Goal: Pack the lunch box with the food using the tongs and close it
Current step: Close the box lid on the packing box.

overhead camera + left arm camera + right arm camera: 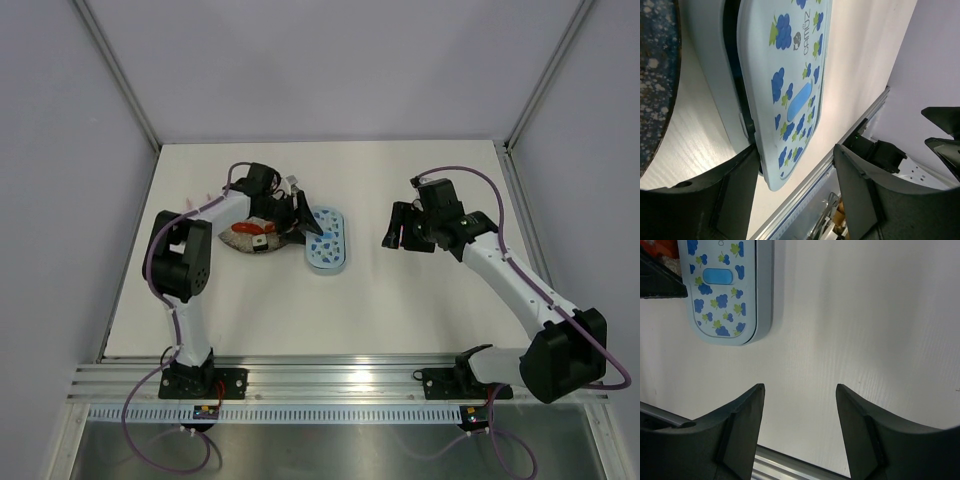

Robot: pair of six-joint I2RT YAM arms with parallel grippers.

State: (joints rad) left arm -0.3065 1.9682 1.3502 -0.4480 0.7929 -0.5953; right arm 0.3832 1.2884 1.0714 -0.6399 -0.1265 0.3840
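Landmark: the lunch box (pixel 327 240), flat on the white table (pixel 400 320). Light-blue lid (pixel 790 75), printed with dark-blue berries and green leaves, lying on top of the pale tub (pixel 710 60). In the left wrist view, a dark shadowed seam between lid and tub along 1 long side. Hard to say whether pressed fully home.

Right at the lunch box, on its left side: the left gripper (pixel 796 154), jaws spread wide and clamped on nothing. 1 rounded end of the lid poking into the gap between the 2 fingers (pixel 735 195). Lid edge just beside 1 finger and well apart from the other, contact impossible to judge.

Just left of the lunch box: a round grey speckled plate (pixel 235 243), with a narrow strip of bare table between the 2. Red and orange food (pixel 248 232) on the plate, partly hidden by the left arm.

Well to the right of the lunch box: the right gripper (pixel 799 390), over bare table, jaws wide apart with nothing between them. In the right wrist view, lunch box up and to the left of the fingertips, well clear.
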